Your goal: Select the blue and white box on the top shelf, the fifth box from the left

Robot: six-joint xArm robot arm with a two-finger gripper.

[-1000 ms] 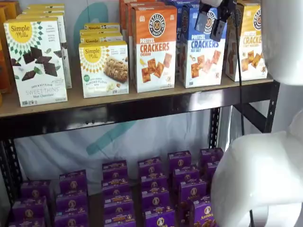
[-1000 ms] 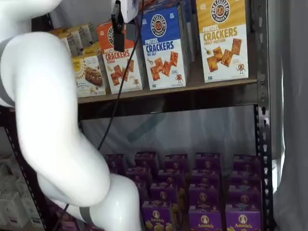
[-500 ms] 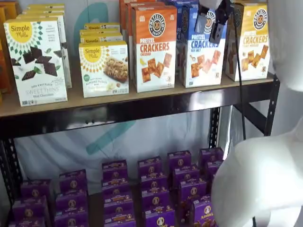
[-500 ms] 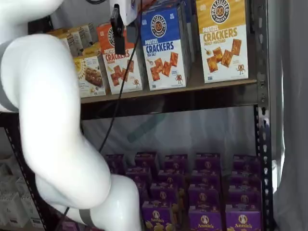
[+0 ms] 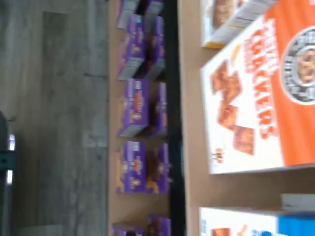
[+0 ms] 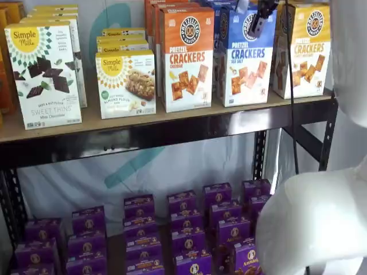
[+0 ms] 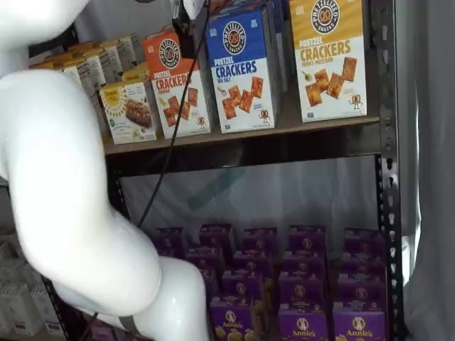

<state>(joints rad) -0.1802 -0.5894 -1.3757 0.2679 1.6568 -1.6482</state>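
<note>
The blue and white box [image 6: 245, 57] [image 7: 238, 67] stands upright on the top shelf [image 6: 172, 130] [image 7: 249, 148] in both shelf views, between an orange-topped crackers box [image 6: 186, 57] and a yellow-topped one [image 6: 304, 48]. My gripper [image 6: 249, 20] hangs from the top edge in front of the blue box's upper half, its black fingers apart with nothing between them. In a shelf view only one black finger [image 7: 186, 41] shows, left of the blue box. The wrist view shows the orange box [image 5: 261, 93] large and a corner of the blue and white box [image 5: 256, 223].
Simple Mills boxes [image 6: 46, 71] [image 6: 126, 80] stand further left on the top shelf. Several purple boxes [image 6: 183, 229] [image 7: 298, 284] fill the lower shelf. My white arm [image 7: 64, 177] [image 6: 315, 217] covers much of both shelf views. A black upright [image 7: 387, 177] edges the shelves.
The gripper has risen in front of the blue and white box, so less of its fingers shows below the top edge. The arm's white links have shifted. No box has moved.
</note>
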